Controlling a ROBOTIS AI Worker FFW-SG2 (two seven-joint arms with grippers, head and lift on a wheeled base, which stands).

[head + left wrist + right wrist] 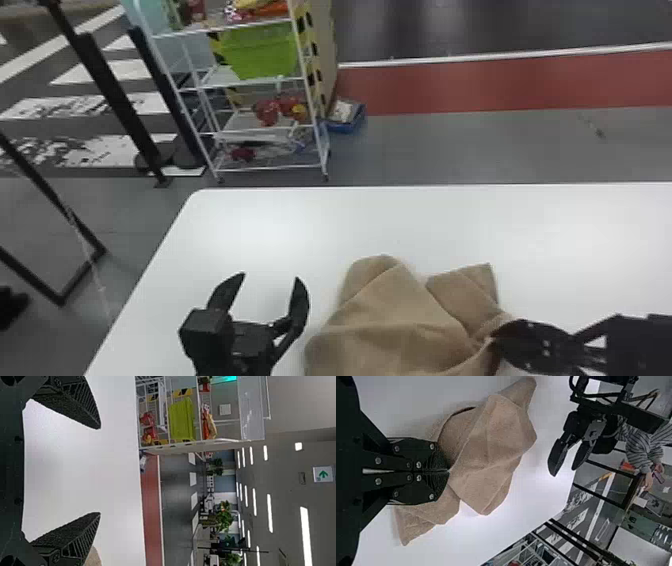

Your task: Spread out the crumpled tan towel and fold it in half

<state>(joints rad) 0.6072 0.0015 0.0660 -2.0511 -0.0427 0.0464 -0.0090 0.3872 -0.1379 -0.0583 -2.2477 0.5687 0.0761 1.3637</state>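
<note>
Right end effector (448,471) closed on the tan towel (390,310), left end effector (270,276) wide; a free edge should be pinched before gentle spreading

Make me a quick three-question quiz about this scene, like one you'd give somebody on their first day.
1. Multiple choice: which of the robot's grippers has the tan towel pinched in it?
A) the left
B) the right
C) neither

2. True or false: the towel is neatly folded in half.

3. Fill in the blank: beside the towel, the left gripper has its two black fingers ____.

Key:
1. B, the right gripper.
2. False; it is rumpled on the white table.
3. Open.
</note>
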